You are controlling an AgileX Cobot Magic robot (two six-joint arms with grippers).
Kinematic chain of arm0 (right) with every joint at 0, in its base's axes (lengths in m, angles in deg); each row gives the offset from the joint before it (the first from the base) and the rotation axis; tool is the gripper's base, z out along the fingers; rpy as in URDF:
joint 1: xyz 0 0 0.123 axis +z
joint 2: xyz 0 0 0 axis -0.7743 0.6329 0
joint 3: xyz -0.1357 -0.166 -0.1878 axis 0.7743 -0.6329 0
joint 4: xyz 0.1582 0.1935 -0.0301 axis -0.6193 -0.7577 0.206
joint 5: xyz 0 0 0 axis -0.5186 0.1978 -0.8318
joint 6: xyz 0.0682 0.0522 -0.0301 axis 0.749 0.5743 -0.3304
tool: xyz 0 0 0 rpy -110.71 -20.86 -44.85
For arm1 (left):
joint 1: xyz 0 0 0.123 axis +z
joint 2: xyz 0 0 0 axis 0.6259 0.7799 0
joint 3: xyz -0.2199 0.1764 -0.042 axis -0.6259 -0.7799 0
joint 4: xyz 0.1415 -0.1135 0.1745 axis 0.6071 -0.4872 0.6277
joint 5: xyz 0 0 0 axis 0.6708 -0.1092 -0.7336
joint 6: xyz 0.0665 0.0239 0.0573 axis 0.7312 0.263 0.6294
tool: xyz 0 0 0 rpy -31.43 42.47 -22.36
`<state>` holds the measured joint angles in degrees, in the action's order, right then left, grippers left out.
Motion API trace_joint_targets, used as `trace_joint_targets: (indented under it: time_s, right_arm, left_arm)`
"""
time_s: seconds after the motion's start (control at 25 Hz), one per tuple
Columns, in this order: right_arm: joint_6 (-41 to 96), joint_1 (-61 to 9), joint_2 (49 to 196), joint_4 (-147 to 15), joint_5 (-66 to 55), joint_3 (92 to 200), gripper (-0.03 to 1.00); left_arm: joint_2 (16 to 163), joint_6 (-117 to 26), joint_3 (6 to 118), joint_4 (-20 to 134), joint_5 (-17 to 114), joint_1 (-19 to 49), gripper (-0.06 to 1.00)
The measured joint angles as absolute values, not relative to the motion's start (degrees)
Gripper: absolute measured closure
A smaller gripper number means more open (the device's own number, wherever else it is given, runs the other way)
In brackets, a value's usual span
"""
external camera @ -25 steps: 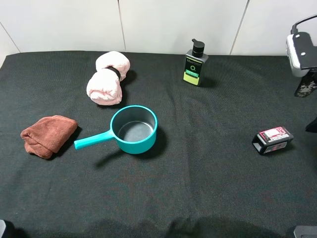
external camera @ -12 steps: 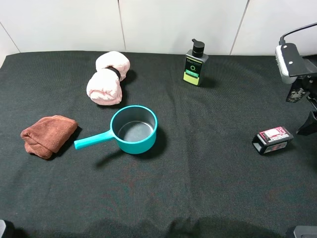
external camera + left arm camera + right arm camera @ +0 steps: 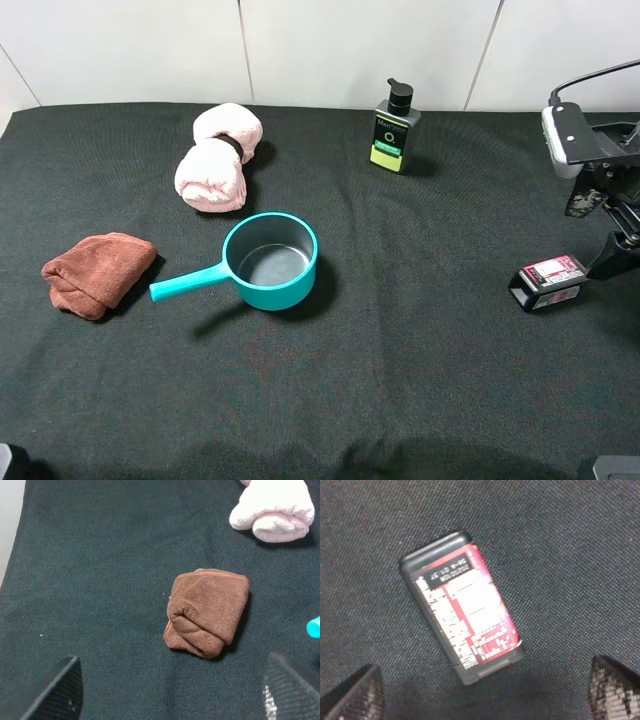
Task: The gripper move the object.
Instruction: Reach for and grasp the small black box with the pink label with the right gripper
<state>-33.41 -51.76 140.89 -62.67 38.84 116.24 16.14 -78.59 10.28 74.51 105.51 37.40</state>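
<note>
Black cloth (image 3: 400,380), right edge.
Right gripper (image 3: 482,692) is hovering over the labelled black box (image 3: 462,607), fingers (image 3: 352,695) spread, clear of it.

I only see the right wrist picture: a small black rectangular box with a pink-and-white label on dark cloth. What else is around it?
Observer: In the high view, far to the left of the small black box, stands a teal round pot with a long handle.
Operator: Anything behind the box?
Observer: A black pump bottle with a green label stands upright farther back, to its left.
Operator: And the other arm?
Observer: Its tool is open, facing a folded brown cloth, holding nothing.
</note>
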Motion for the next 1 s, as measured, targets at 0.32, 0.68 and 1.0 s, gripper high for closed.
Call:
trace_joint_targets:
  time_s: [0.32,0.68,1.0]
  right_arm:
    - [-34.21,-51.76,141.96,-62.68,39.06,116.24,0.35]
    - [-34.45,-51.76,145.46,-62.68,38.86,116.24,0.35]
    - [-34.58,-51.76,147.39,-62.68,37.76,116.24,0.35]
  left_arm:
    - [16.14,-78.59,10.28,74.51,105.51,37.40,0.18]
    - [16.14,-78.59,10.28,74.51,105.51,37.40,0.18]
    - [16.14,-78.59,10.28,74.51,105.51,37.40,0.18]
